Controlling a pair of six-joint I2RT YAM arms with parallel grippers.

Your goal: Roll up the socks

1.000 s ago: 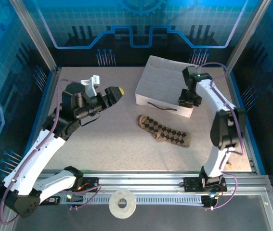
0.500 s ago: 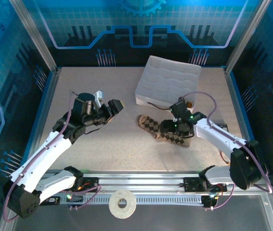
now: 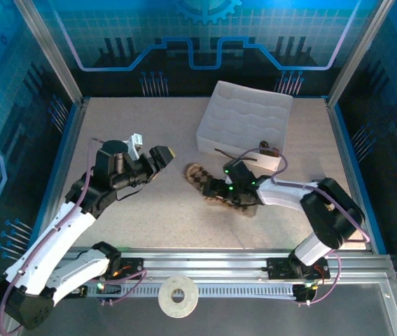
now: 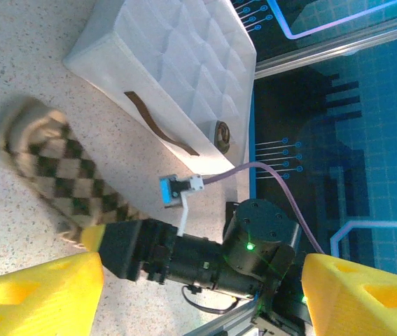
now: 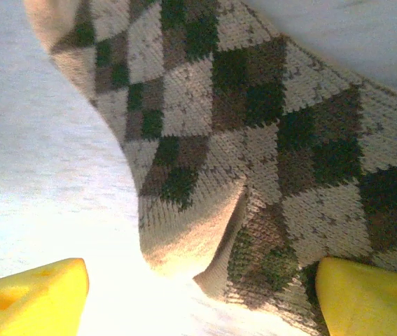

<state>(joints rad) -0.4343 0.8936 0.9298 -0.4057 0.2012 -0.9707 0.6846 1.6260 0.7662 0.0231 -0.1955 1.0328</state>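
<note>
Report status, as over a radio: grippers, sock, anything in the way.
Left gripper open, held off to the side. Right gripper open, down astride the checked sock. Sock not yet rolled. White box behind it, likely no obstruction.

The checked sock is knitted cloth, matt, with a coarse visible stitch. The table has a matt, speckled, fine-grained top. The box is white quilted cloth, matt, with a brown strap. My right gripper carries smooth yellow plastic pads.
</note>
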